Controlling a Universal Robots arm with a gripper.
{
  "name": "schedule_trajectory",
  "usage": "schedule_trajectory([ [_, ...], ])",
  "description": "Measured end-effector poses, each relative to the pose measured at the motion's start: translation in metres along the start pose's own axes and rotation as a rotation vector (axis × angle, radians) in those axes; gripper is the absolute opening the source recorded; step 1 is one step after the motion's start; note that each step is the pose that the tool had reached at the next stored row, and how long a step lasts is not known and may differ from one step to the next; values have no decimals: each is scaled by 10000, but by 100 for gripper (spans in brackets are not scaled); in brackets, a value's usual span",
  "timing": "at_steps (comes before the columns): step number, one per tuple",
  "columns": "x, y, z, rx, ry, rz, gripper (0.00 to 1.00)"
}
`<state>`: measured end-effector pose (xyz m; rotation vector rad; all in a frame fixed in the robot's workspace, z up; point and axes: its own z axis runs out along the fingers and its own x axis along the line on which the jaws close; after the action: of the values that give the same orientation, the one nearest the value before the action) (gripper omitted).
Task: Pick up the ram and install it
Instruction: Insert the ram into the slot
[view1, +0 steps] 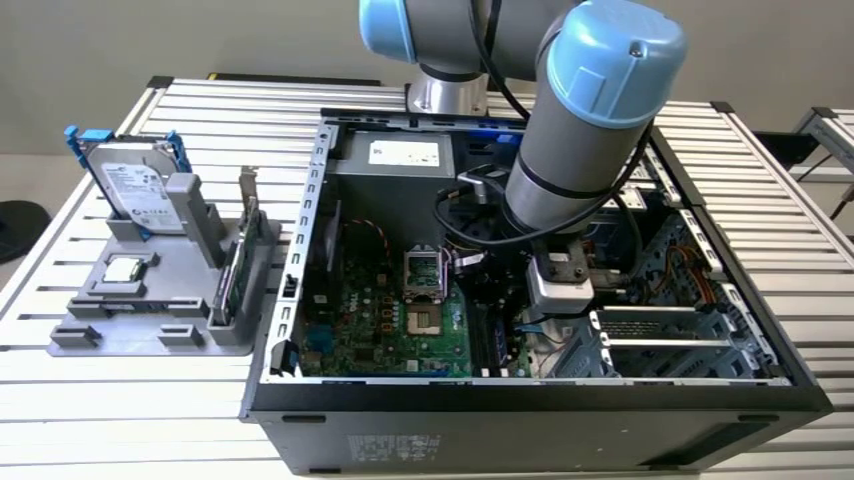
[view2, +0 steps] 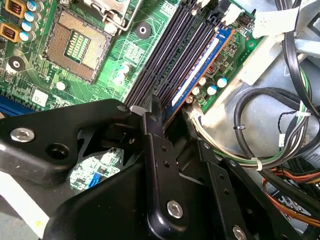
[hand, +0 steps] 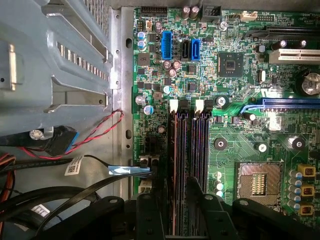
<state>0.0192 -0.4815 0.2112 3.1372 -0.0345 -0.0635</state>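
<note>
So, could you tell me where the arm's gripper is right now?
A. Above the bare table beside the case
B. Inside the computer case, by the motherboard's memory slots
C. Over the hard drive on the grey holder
B: in the exterior view the gripper is down inside the computer case, and the first wrist view shows the memory slots close in front of it.

Exterior view high, looking down into the computer case (view1: 534, 390), both wrist views close above its motherboard (hand: 240, 90)

Cable bundle (view2: 270, 145) and drive cage (hand: 55, 65) crowding the memory slots (hand: 190, 150).
</note>
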Motion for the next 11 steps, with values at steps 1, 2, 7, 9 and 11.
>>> schedule_trajectory([
  [1, 0, 0, 0, 1, 0, 0, 100],
  [2, 0, 0, -3, 3, 0, 0, 100],
  [7, -6, 1, -146, 1, -1, 0, 100],
  [9, -9, 1, -222, 0, -1, 1, 100],
  [11, -12, 1, -294, 2, 0, 3, 100],
])
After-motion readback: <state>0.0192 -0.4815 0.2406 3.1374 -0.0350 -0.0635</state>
